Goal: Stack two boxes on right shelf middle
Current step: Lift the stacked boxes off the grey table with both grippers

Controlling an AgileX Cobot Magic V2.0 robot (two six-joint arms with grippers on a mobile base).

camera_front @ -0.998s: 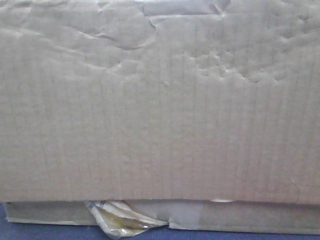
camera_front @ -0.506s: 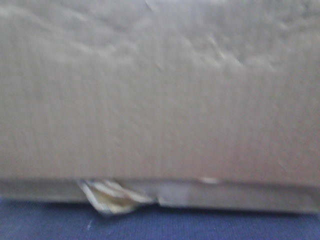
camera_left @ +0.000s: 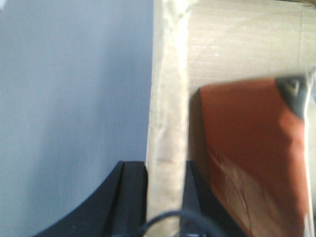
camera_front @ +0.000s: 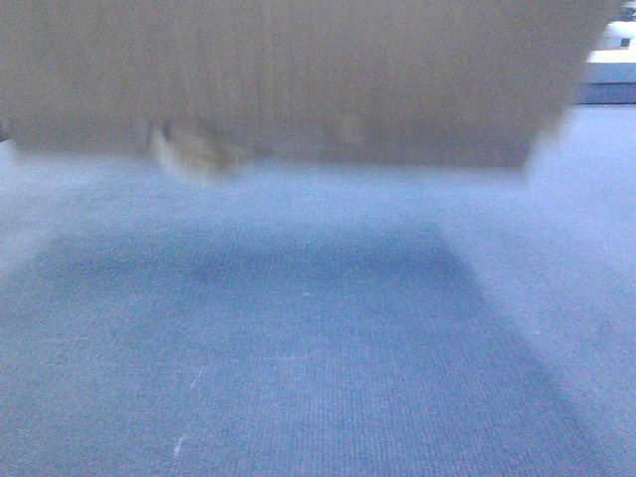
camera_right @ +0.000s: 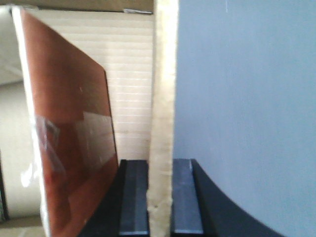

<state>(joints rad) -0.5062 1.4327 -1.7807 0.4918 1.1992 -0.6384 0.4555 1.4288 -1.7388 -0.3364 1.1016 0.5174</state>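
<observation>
The large tan cardboard box (camera_front: 298,70) fills the top of the front view, blurred, with a strip of torn yellowish tape (camera_front: 194,151) hanging from its lower edge. I cannot tell the thin flat box apart from it in the blur. My left gripper (camera_left: 167,170) is shut on an upright cardboard wall (camera_left: 168,98) of the box, one black finger (camera_left: 131,197) on each side. My right gripper (camera_right: 160,165) is likewise shut on a cardboard wall (camera_right: 164,74). An orange-brown flap (camera_left: 247,148) (camera_right: 64,98) stands inside the box. The shelf is out of view.
Blue carpet (camera_front: 298,348) spreads under the box, with a darker shadow (camera_front: 298,288) on it. A pale, blurred object (camera_front: 611,60) shows at the far top right. Both wrist views show plain grey-blue background beside the box walls.
The box has risen fast in the front view, from filling the frame to only its top band. The blue carpet beneath has come into sight.
</observation>
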